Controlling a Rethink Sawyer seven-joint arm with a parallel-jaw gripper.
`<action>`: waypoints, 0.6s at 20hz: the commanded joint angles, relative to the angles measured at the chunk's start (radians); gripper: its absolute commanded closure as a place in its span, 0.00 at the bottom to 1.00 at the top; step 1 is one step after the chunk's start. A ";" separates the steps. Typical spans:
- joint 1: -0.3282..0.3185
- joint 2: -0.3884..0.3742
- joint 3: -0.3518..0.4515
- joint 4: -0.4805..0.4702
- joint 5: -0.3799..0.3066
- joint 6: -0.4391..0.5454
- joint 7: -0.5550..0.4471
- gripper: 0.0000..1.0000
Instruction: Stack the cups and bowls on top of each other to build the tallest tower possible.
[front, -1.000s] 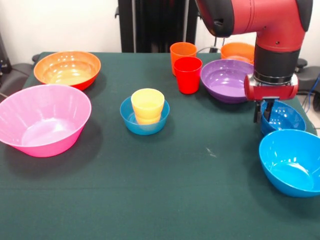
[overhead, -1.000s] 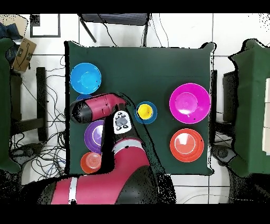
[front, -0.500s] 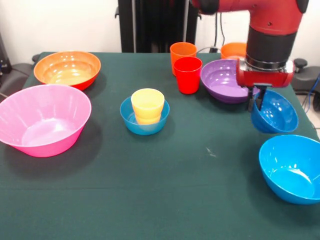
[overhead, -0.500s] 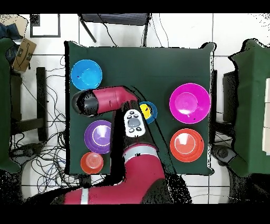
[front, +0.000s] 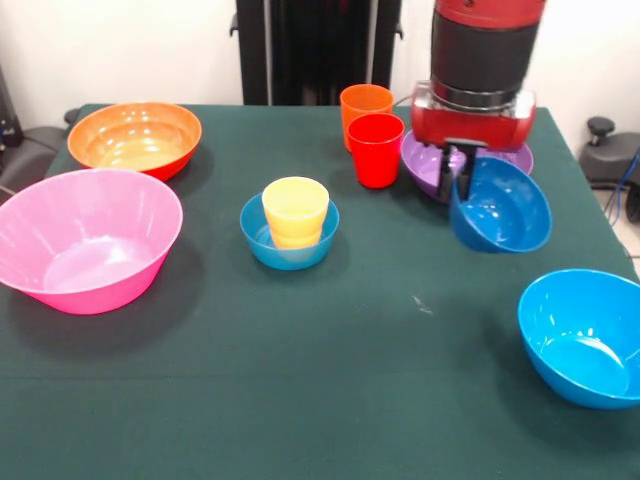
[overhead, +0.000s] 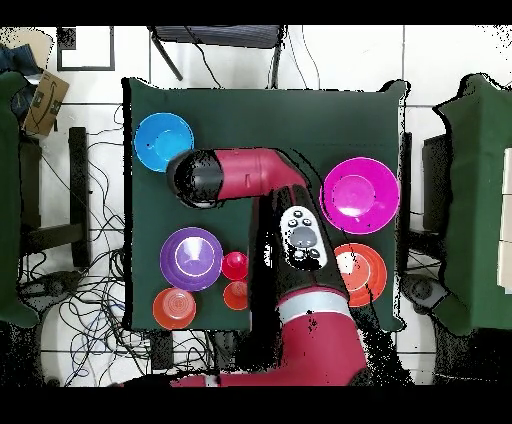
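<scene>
My gripper (front: 456, 178) is shut on the left rim of a small blue bowl (front: 503, 214), which hangs tilted above the table in front of the purple bowl (front: 422, 160). Left of it, a yellow cup (front: 295, 211) sits in another small blue bowl (front: 288, 248). A red cup (front: 376, 150) and an orange cup (front: 365, 103) stand together at the back. The large pink bowl (front: 90, 240), the large orange bowl (front: 135, 137) and the bright blue bowl (front: 585, 335) lie apart. In the overhead view the arm's end (overhead: 200, 178) hides the held bowl and the yellow cup.
A small orange bowl (overhead: 175, 307) sits beside the purple bowl (overhead: 192, 258) near the table's corner, hidden behind the arm in the front view. Green cloth (front: 330, 380) shows in front of the bowls. The table's right edge (front: 600, 225) runs close to the held bowl.
The gripper has lifted the small blue bowl off the table at the right and carried it left and up, in front of the purple bowl. The bright blue bowl has shifted slightly toward the front; nothing else has moved.
</scene>
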 joint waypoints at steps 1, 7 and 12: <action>-0.086 -0.041 0.119 -0.024 -0.014 0.106 -0.197 1.00; -0.136 -0.083 0.114 -0.074 -0.060 0.233 -0.264 1.00; -0.178 -0.108 0.124 -0.075 -0.075 0.246 -0.290 1.00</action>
